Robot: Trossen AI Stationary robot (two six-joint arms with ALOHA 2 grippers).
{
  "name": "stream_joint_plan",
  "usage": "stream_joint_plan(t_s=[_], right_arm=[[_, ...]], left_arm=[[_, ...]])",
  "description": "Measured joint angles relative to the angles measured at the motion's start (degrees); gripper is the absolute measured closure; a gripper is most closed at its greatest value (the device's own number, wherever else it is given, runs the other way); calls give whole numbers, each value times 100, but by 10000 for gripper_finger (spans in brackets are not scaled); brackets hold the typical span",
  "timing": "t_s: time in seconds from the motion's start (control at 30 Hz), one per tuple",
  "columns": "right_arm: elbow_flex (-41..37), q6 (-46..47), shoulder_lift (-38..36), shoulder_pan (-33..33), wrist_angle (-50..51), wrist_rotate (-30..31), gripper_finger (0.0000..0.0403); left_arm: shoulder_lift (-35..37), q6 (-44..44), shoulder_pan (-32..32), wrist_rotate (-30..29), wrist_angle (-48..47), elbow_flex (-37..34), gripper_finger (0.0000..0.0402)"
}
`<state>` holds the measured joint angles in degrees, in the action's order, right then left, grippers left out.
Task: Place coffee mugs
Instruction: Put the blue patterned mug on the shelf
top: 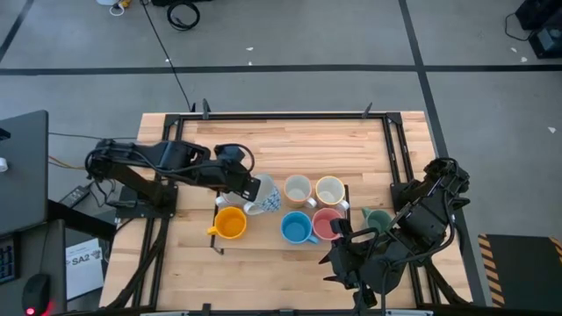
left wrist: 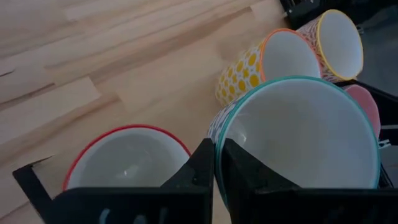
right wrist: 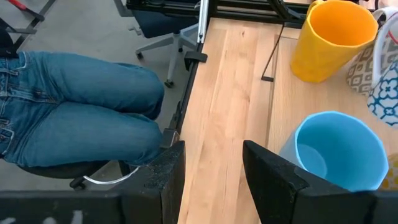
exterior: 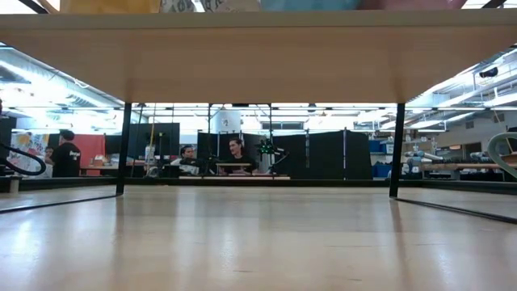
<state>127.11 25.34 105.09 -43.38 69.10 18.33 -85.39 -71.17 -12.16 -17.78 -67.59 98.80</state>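
My left gripper [top: 254, 188] [left wrist: 216, 151] is over the middle of the table, shut on a white, blue-patterned mug with a teal rim [top: 266, 197] [left wrist: 298, 134]. A red-rimmed white mug [left wrist: 127, 158] stands right beside it. The orange mug [top: 230, 222] [right wrist: 333, 40] sits toward the near edge. Two cream mugs [top: 297, 190] [top: 329, 190] stand in a row, with the blue [top: 296, 228] [right wrist: 339, 155], pink [top: 327, 224] and dark green [top: 378, 219] mugs in front. My right gripper [top: 334, 259] [right wrist: 211, 168] is open near the near edge, beside the blue mug and touching nothing. My left gripper pinches the teal-rimmed mug's rim [left wrist: 219, 134], one finger [left wrist: 239, 171] inside the cup and one finger [left wrist: 199, 171] outside on its wall. It comes from the table's left, slanting down. The mug looks tilted; its base hangs clear of the table.
Black rails [top: 392, 149] frame the table top. A seated person in jeans [right wrist: 74, 106] is just past the table's near edge, beside an office chair base [right wrist: 155, 43]. Bare wood lies along the far side [top: 290, 140] and near the left corner.
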Motion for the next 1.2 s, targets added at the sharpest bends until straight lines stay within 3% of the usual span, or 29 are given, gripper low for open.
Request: stream_joint_plan(t_s=[0.77,1.03,1.2], right_arm=[[0,-148,1,0,0,24,237],[0,-1489,-1,145,-3,457,237],[0,-2217,0,576,-4,457,237]], left_arm=[[-335,135,8,2,3,-2,381],[-336,137,11,-17,2,-2,381],[-336,137,11,-17,2,-2,381]])
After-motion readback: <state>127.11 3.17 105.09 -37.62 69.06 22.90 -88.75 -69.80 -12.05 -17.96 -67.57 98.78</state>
